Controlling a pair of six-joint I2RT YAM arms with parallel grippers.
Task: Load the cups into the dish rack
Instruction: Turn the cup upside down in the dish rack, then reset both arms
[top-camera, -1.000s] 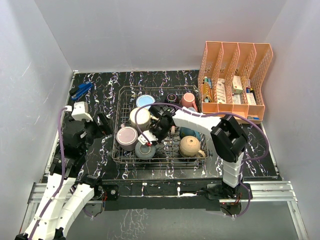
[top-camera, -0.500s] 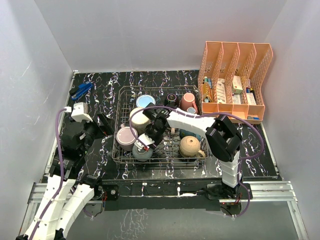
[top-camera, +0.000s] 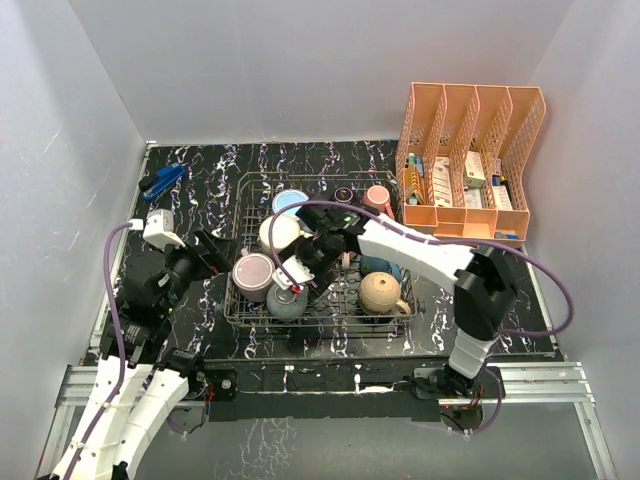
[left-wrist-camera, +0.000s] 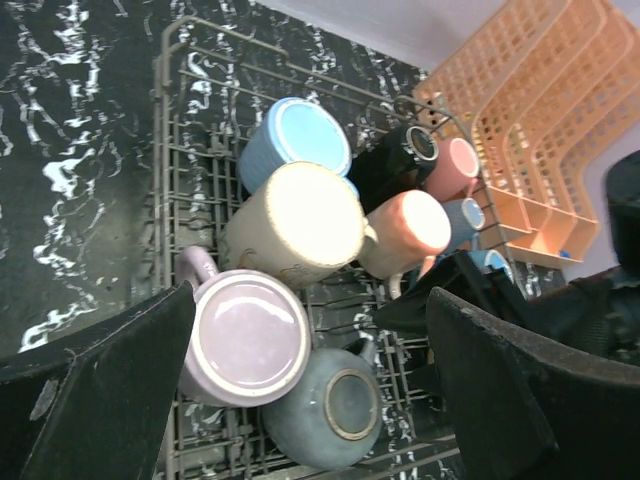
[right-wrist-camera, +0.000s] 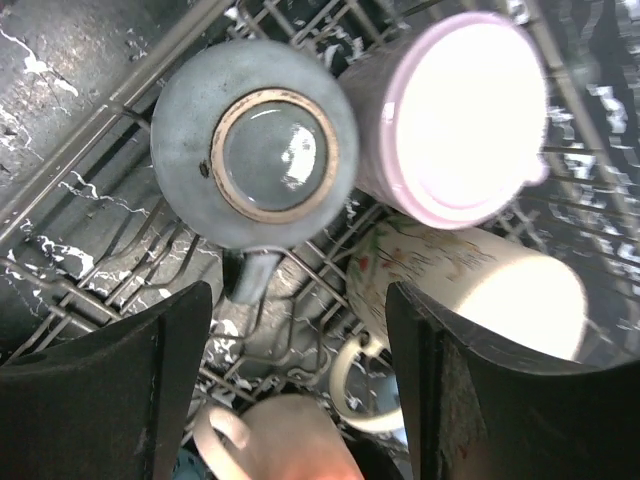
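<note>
Release looked done: right gripper (right-wrist-camera: 295, 300) hung spread, empty, over the upturned grey mug (right-wrist-camera: 255, 155) in the dish rack (top-camera: 320, 322), lower centre of frame. Lifting straight up seemed safest, sparing the adjacent mauve mug (right-wrist-camera: 460, 110). Left gripper (left-wrist-camera: 310, 292) gaped empty.

Left arm (top-camera: 150, 408) and right arm (top-camera: 410, 248): white moulded link shells, black joint housings between them. One purple cable (top-camera: 110, 310) on each arm. Left hand (top-camera: 212, 252) and right hand (top-camera: 300, 275) are black; fingers (right-wrist-camera: 90, 400) broad, matt, lightly scuffed. White camera block (top-camera: 160, 225) on the left wrist.
</note>
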